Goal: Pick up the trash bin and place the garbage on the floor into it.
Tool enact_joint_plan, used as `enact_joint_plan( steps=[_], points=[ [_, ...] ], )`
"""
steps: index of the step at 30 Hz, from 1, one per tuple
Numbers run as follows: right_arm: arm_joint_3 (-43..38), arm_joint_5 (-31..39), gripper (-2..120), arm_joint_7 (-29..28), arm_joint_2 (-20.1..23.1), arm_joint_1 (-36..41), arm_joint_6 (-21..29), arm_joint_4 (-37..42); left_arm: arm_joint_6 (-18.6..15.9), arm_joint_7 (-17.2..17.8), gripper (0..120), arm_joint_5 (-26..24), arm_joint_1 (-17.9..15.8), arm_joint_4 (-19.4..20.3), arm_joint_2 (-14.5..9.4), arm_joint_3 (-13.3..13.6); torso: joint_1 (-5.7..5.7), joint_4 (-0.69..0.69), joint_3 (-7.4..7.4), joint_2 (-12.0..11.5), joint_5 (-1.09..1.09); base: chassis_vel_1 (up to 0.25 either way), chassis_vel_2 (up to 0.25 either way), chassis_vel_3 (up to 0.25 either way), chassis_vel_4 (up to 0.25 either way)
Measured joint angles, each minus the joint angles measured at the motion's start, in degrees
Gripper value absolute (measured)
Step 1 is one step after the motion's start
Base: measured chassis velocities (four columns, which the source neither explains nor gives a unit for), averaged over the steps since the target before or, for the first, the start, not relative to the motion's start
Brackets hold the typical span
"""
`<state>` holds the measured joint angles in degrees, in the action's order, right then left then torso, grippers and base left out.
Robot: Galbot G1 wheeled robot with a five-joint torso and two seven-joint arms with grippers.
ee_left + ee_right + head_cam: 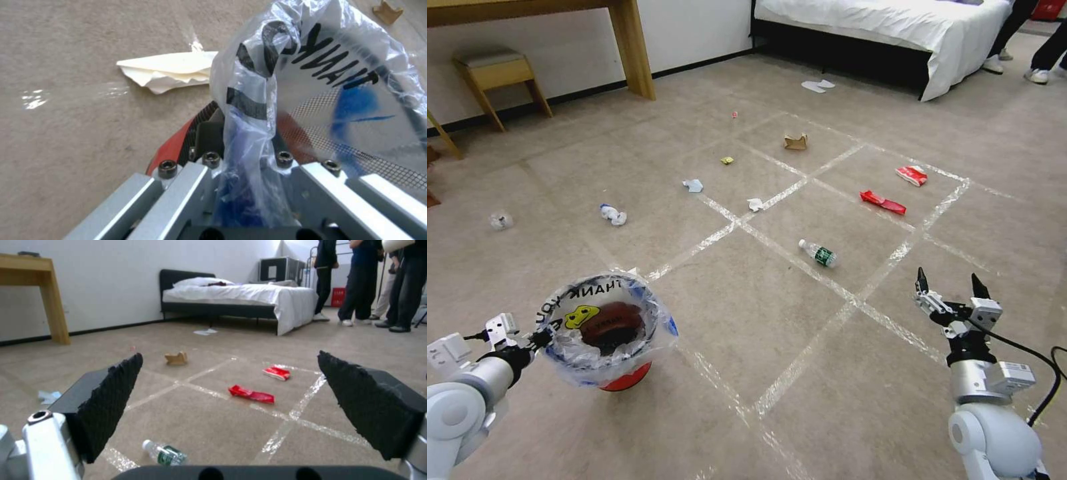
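Head view | left tool (542,338) grips trash bin (606,330) rim | right tool (950,288) spread

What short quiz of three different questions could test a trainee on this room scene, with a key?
1. True or false: the right gripper is open and holds nothing.
2. Which item lies nearest in front of the right gripper? A) green-labelled clear bottle B) brown paper bag C) yellow scrap
3. Fill in: the left gripper is shut on the rim of the ____, at its clear plastic bag.

Key
1. True; its fingers stand wide apart above the carpet.
2. A.
3. Trash bin; the red bucket looks lifted a little off the carpet, though that is hard to tell.
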<state>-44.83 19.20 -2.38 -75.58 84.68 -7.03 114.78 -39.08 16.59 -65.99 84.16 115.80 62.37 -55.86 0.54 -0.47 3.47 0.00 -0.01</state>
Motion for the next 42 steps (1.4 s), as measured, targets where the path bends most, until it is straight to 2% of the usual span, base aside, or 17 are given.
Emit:
enact_joint_plan(
  steps=[42],
  points=[
    [0.26,-0.22,100,-0.22,-0.42,-0.23,-0.17,-0.44,0.67,-0.99,5,0.71,-0.01,-0.56,-0.23,0.04,0.0,0.0,0.0,0.0,0.02,-0.139,0.135,0.134,-0.138]
  ],
)
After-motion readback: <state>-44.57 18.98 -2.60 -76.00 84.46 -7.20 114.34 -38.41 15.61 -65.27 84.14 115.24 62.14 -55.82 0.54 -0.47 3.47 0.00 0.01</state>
